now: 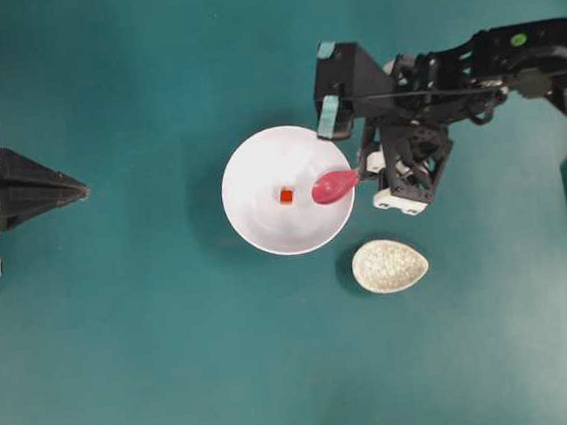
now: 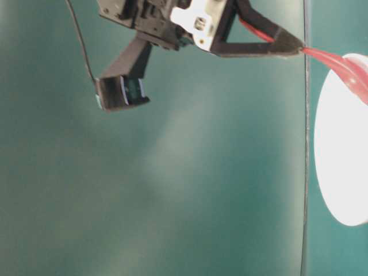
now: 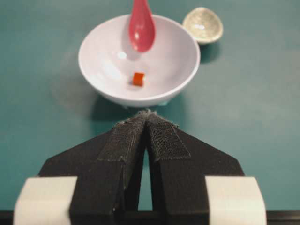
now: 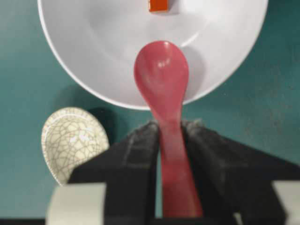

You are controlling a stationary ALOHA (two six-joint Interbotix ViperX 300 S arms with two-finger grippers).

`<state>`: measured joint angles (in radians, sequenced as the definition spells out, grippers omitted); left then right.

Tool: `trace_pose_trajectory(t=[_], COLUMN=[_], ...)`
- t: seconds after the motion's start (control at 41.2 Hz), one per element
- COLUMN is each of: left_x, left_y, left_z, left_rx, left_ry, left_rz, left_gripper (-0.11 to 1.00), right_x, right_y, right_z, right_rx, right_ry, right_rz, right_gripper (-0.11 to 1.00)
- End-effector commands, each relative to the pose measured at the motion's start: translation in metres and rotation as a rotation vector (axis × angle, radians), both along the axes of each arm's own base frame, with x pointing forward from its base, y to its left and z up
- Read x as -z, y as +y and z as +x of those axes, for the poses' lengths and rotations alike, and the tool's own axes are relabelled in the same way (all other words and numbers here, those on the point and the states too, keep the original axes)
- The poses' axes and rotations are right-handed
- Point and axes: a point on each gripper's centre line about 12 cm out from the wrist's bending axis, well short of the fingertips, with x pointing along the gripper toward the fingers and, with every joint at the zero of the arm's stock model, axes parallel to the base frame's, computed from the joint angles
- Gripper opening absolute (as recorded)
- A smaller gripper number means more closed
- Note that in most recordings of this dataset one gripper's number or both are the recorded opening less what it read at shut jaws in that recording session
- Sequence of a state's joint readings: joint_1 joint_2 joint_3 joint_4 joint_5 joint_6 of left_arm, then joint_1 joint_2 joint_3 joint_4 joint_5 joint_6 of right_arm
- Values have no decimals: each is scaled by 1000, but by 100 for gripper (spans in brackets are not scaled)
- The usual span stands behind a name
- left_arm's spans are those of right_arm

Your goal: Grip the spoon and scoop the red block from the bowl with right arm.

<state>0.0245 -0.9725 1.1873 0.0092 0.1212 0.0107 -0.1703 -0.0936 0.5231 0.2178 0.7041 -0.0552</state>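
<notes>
Over the teal table [image 1: 158,365], the right hand [image 4: 169,129] clasps the spoon [image 4: 164,89]; left hand [image 3: 147,117] clenched.

Bright, even light from above on my feeds.
Bowl [image 2: 342,144] blows out white at 3 o'clock; close pads [image 4: 140,140] look soft.

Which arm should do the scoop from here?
Right. Its gripper already clamps the spoon over the bowl, beside the red block. The left gripper sits shut, far off.

spoon [image 1: 335,185] over bowl [image 1: 254,215], red block [image 1: 286,195] inside
</notes>
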Motion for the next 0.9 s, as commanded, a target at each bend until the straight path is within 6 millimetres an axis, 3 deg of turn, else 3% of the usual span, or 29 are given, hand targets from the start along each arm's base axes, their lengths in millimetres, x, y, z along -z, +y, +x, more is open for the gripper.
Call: trace_pose_trajectory(t=[0.0, 0.291, 0.874], left_x=[-6, -6, -4], left_y=[1, 1, 1], left_z=[2, 2, 2], left_rx=[-3, -3, -2], left_ry=[-18, -20, -14], left_rz=[2, 2, 3], left_gripper=[0, 0, 0], right_x=[-11, -7, -6], right_y=[-2, -5, -5], right_z=[12, 26, 26], right_rx=[-3, -10, -12], right_ry=[-46, -44, -32], right_rz=[-13, -26, -24], right_gripper=[25, 25, 25])
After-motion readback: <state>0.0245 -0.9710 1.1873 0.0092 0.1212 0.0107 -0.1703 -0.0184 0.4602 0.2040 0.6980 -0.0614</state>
